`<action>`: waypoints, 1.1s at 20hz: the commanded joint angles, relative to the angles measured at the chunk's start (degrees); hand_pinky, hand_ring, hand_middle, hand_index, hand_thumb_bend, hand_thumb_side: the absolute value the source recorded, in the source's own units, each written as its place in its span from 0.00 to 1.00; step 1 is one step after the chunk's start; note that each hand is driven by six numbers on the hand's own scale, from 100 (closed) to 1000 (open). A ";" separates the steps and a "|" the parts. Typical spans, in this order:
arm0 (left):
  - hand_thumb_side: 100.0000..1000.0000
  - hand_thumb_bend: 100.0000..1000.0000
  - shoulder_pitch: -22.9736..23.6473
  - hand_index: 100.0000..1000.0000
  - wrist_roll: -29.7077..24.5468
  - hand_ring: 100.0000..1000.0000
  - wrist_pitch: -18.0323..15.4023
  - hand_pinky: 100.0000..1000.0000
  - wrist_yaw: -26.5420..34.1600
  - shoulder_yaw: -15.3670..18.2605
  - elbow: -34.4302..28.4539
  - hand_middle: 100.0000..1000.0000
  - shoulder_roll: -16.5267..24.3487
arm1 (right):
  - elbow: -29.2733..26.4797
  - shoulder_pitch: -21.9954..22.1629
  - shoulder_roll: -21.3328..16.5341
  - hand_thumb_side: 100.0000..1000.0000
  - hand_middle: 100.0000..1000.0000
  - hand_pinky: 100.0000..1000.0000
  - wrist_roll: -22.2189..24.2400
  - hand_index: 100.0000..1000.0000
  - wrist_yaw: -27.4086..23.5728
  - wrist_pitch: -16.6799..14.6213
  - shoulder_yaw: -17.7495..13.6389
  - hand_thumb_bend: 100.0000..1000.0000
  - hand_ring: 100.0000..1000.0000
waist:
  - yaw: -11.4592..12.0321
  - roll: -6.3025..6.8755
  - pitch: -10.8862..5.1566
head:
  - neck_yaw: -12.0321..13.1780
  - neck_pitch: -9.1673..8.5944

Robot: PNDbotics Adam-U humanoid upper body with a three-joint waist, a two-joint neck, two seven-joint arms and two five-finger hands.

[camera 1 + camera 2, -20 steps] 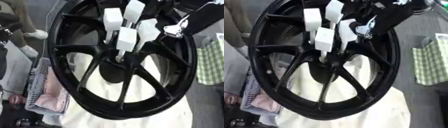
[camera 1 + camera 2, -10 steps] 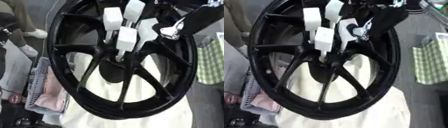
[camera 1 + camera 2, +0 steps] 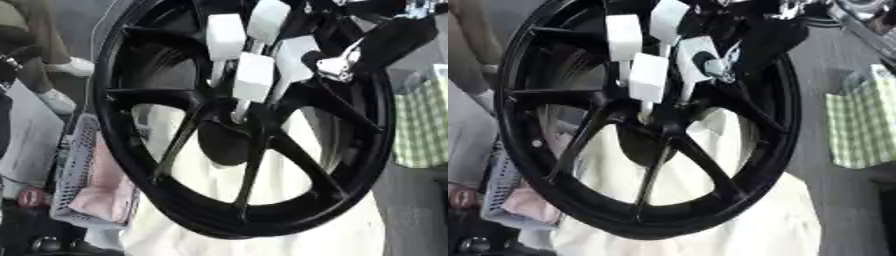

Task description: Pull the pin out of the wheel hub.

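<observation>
A black spoked wheel hub (image 3: 114,125) stands tilted and fills both views. Several white block-headed pins stick out of its centre on thin stems. Three of them (image 3: 226,30) (image 3: 267,14) (image 3: 254,77) stand free. My right hand (image 3: 385,40) comes in from the upper right, black with a silver joint. One dark fingertip (image 3: 708,58) lies over the white head of the rightmost pin (image 3: 289,67), and the hand looks closed on it. The far side of that pin is hidden by the hand. My left hand shows in neither view.
White cloth (image 3: 289,220) lies under and behind the wheel. A perforated grey basket (image 3: 83,185) with pink fabric sits at the lower left. A green checked bag (image 3: 424,120) stands at the right. A person's shoes (image 3: 66,65) show at the upper left.
My right hand has shifted slightly left onto the rightmost pin's head. The wheel and the other pins have kept their places.
</observation>
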 commanded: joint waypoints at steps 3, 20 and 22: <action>0.70 0.00 -0.84 0.78 -0.49 0.72 0.01 0.79 0.21 -0.05 -1.16 0.59 0.09 | 0.53 -0.75 -0.85 0.19 0.86 0.80 6.87 0.90 0.29 6.28 -0.04 0.08 0.90 | 0.11 0.41 -0.83 | -0.36 0.27; 0.70 0.00 -1.17 0.77 -1.04 0.72 0.18 0.79 0.60 -0.20 -1.16 0.58 -0.12 | 2.29 -0.78 -0.18 0.09 0.85 0.80 6.87 0.90 1.83 5.84 0.84 0.15 0.89 | 0.42 0.18 -0.57 | -0.41 0.12; 0.70 0.00 -1.19 0.77 -1.08 0.72 0.19 0.79 0.62 -0.20 -1.16 0.58 -0.14 | 2.57 -0.79 -0.06 0.09 0.83 0.80 6.87 0.89 2.14 5.75 0.86 0.15 0.88 | 0.45 0.18 -0.54 | -0.37 0.07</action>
